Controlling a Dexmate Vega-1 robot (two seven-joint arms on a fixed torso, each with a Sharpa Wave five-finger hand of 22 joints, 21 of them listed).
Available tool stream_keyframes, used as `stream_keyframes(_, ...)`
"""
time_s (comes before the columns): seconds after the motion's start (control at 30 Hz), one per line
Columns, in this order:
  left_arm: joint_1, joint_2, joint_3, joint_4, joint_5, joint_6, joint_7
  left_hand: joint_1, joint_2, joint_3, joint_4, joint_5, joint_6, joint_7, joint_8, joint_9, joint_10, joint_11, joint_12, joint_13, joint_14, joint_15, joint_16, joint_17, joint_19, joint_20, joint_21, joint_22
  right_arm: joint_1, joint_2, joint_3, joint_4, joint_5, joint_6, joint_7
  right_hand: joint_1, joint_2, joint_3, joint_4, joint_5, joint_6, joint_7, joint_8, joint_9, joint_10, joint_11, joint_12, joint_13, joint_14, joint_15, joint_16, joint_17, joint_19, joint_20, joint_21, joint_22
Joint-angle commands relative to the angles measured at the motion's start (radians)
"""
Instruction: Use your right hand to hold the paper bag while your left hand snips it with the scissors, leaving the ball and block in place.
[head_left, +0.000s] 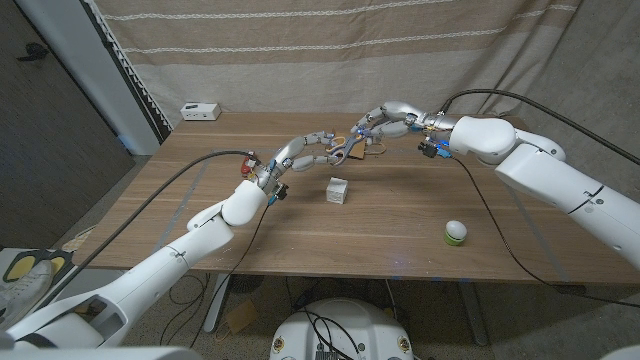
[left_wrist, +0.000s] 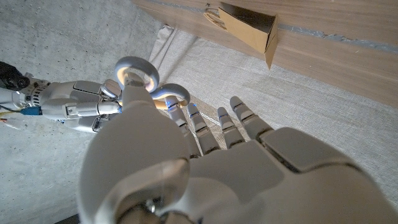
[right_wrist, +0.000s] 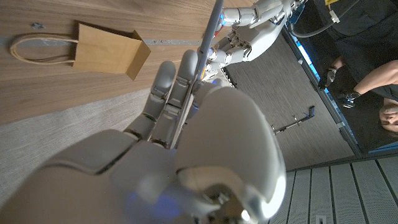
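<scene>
Step in hand, as we judge it: getting the scissors (left_wrist: 138, 70) seated in the left robot hand (head_left: 310, 150) before any cut; the bag is not yet held.

- Nearest us on the tabletop (head_left: 400, 215), the ball (head_left: 456, 231) sits toward the right edge and the block (head_left: 338, 190) sits mid-table, just in front of the raised hands. Both must stay put, so we keep forearms and cables high over them.
- Above and behind the block the two hands meet in the air. The right robot hand (head_left: 390, 118) pinches the scissors by the blade, which runs up along its fingers in the right wrist view. The handle rings stand at the left thumb, with the other left fingers stretched out and apart. We cannot tell whether the left hand grips the rings yet.
- To do this well, we get a firm hold on the rings first and only then let the right hand release the blade. We keep the blade pointing away from the fingers.
- Beyond the hands, the paper bag (right_wrist: 112, 55) lies on its side on the tabletop with its handle loop stretched out flat. It is apart from both hands, touched by neither. The right hand must come down onto it next.
</scene>
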Motion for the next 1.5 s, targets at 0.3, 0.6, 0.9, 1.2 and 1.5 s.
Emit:
stream_keyframes(0.3,-0.003,-0.010,-0.003,0.009,-0.032,-0.026,-0.020,0.002,0.007,0.006,0.002,-0.008,0.010,0.003,-0.007,0.000,0.005,-0.001,0.005,-0.001,-0.004,-0.182,0.002,0.005,0.002,-0.154,-0.001,0.003,-0.014,-0.015,0.011,-0.064,-0.033,-0.008,-0.017,0.014,0.000,-0.006,-0.002,0.002,-0.004,0.017,-0.001,0.002,0.000,0.020,-0.011,-0.004,-0.005,-0.128,0.010,-0.001,0.001,-0.175,0.007,0.005)
stream_keyframes(0.6,-0.005,-0.014,-0.003,0.016,-0.045,-0.036,-0.032,0.001,0.008,0.007,0.003,-0.010,0.012,0.006,-0.010,0.000,0.005,0.000,0.005,-0.001,-0.004,-0.182,0.002,0.005,0.003,-0.154,-0.001,0.003,-0.018,-0.024,0.015,-0.101,-0.050,-0.014,-0.021,0.016,0.000,-0.006,-0.002,0.003,-0.006,0.020,-0.002,0.002,0.004,0.022,-0.015,-0.009,-0.006,-0.129,0.012,-0.004,0.003,-0.175,0.006,0.005)
stream_keyframes(0.9,-0.012,-0.023,0.002,0.031,-0.044,-0.044,-0.035,-0.002,0.008,0.007,0.005,-0.011,0.014,0.008,-0.013,0.000,0.005,0.000,0.005,-0.001,-0.004,-0.181,0.002,0.005,0.003,-0.155,-0.001,0.003,-0.016,-0.028,0.018,-0.116,-0.063,-0.020,-0.017,0.016,0.001,-0.006,-0.001,0.003,-0.008,0.022,-0.003,0.002,0.005,0.028,-0.018,-0.011,-0.005,-0.129,0.014,-0.006,0.005,-0.174,0.007,0.005)
stream_keyframes(1.2,-0.017,-0.029,0.006,0.036,-0.026,-0.043,-0.025,-0.007,0.008,0.006,0.007,-0.013,0.019,0.011,-0.015,0.000,0.005,0.000,0.005,-0.001,-0.003,-0.181,0.002,0.005,0.003,-0.155,-0.001,0.003,-0.014,-0.028,0.017,-0.131,-0.080,-0.018,-0.017,0.017,0.001,-0.006,0.001,0.004,-0.012,0.023,-0.004,0.002,0.003,0.033,-0.022,-0.011,-0.005,-0.129,0.016,-0.008,0.006,-0.173,0.005,0.004)
stream_keyframes(1.5,-0.031,-0.034,0.020,0.044,0.016,-0.049,-0.013,-0.009,0.009,0.006,0.008,-0.013,0.018,0.010,-0.018,0.000,0.005,0.000,0.005,-0.001,-0.003,-0.182,0.002,0.005,0.003,-0.155,-0.001,0.003,-0.021,-0.022,0.012,-0.142,-0.106,-0.004,-0.029,0.016,-0.002,-0.009,0.002,0.003,0.000,0.017,0.001,0.002,0.016,0.008,-0.022,-0.015,-0.007,-0.131,0.015,-0.012,0.011,-0.173,0.008,0.006)
